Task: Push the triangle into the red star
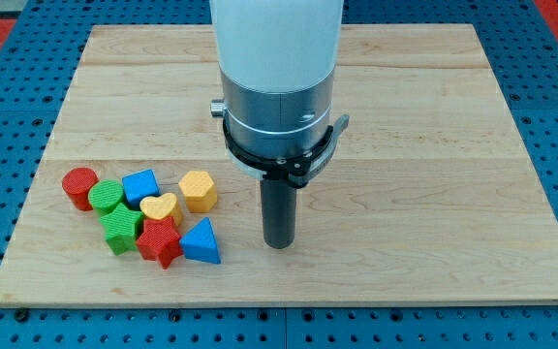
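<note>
The blue triangle (201, 242) lies at the lower left of the wooden board (434, 145), its left side touching the red star (159, 241). My tip (279, 243) rests on the board to the right of the triangle, a clear gap apart from it. The rod hangs from the arm's white and grey body at the view's top centre.
A cluster sits left of the triangle: a red cylinder (79, 187), a green cylinder (107, 197), a blue cube (141, 185), a yellow hexagon (198, 190), a yellow heart (160, 207) and a green star (121, 229). The board's bottom edge runs just below the cluster.
</note>
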You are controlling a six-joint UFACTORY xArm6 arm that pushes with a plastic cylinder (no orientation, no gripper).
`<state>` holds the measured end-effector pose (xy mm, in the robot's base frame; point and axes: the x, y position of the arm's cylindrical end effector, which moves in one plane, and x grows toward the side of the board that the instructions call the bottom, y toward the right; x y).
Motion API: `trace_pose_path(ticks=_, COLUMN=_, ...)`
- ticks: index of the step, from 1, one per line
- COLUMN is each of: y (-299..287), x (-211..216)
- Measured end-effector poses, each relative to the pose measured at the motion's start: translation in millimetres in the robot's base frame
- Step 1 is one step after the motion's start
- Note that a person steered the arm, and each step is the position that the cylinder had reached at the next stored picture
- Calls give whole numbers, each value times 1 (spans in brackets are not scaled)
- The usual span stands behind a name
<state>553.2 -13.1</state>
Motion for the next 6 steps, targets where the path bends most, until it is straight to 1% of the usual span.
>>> trace_pose_path(ticks=1, y=-49, x=11)
trace_pose_path(ticks=3, y=-95, x=11)
trace_pose_path(ticks=4, y=-66, x=10)
trace_pose_path(ticks=5, y=11, x=27)
trace_pose_path(ticks=6, y=-2, x=65)
